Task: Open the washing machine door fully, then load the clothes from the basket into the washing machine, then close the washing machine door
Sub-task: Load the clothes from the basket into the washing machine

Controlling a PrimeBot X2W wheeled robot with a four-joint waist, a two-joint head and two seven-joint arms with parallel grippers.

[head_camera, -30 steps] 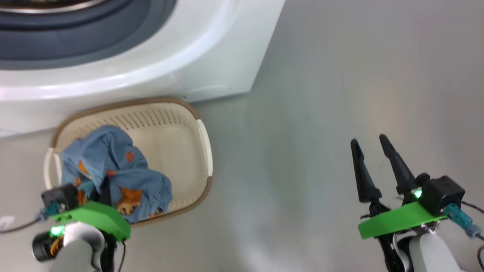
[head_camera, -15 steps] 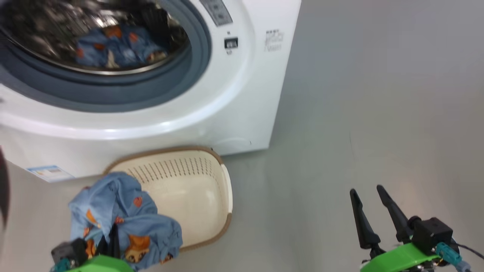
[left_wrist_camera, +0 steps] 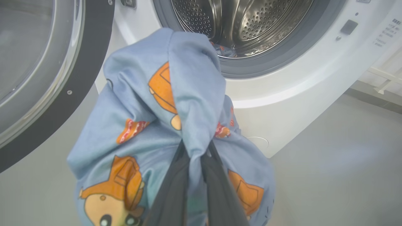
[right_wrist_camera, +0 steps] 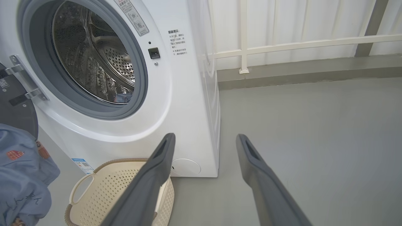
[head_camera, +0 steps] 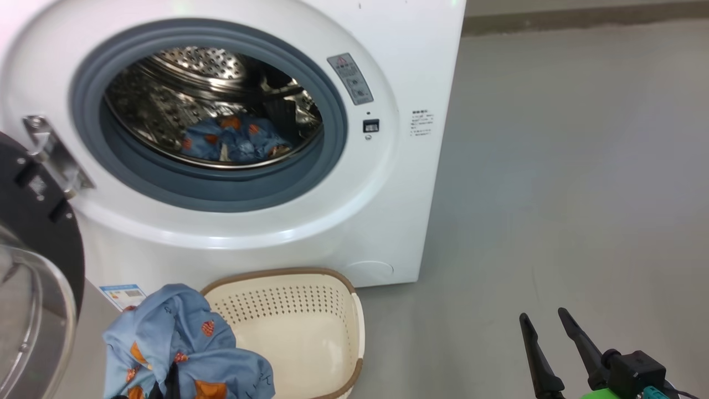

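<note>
Blue clothes (left_wrist_camera: 176, 103) newly above basket (head_camera: 277, 271) in left end effector's (left_wrist_camera: 197, 147) grip; right one (head_camera: 543, 314) spread.

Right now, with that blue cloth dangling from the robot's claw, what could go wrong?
The left gripper pinches only a small fold of the clothes, so they might slip to the floor. Hanging folds could snag on the grey gasket short of the drum. The open washing machine door, close beside, may get brushed.

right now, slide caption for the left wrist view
Left gripper holds the blue printed clothes before the open washing machine.
</note>
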